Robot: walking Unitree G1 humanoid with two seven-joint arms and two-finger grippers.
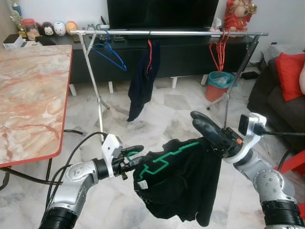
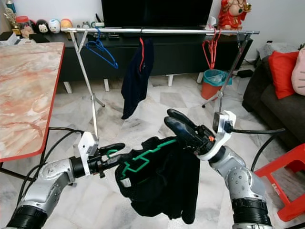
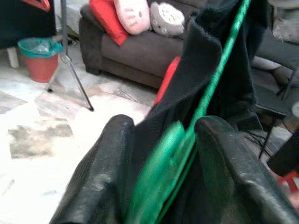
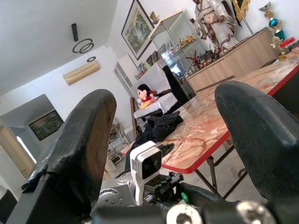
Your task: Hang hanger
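My left gripper (image 1: 134,155) had its jaws apart around the hook of the green hanger (image 1: 164,160), which carried a black garment (image 1: 181,186) low in front of me, above the marble floor (image 1: 167,107). My right gripper (image 1: 202,125) sat at the garment's upper right edge with its jaws apart, gripping nothing. Beyond stood the rail (image 1: 167,33), well apart from the hanger, with a blue hanger (image 1: 110,52), a dark shirt (image 1: 143,78) and red hangers (image 1: 219,52) on it; the marble tabletop (image 1: 28,95) lay to my left.
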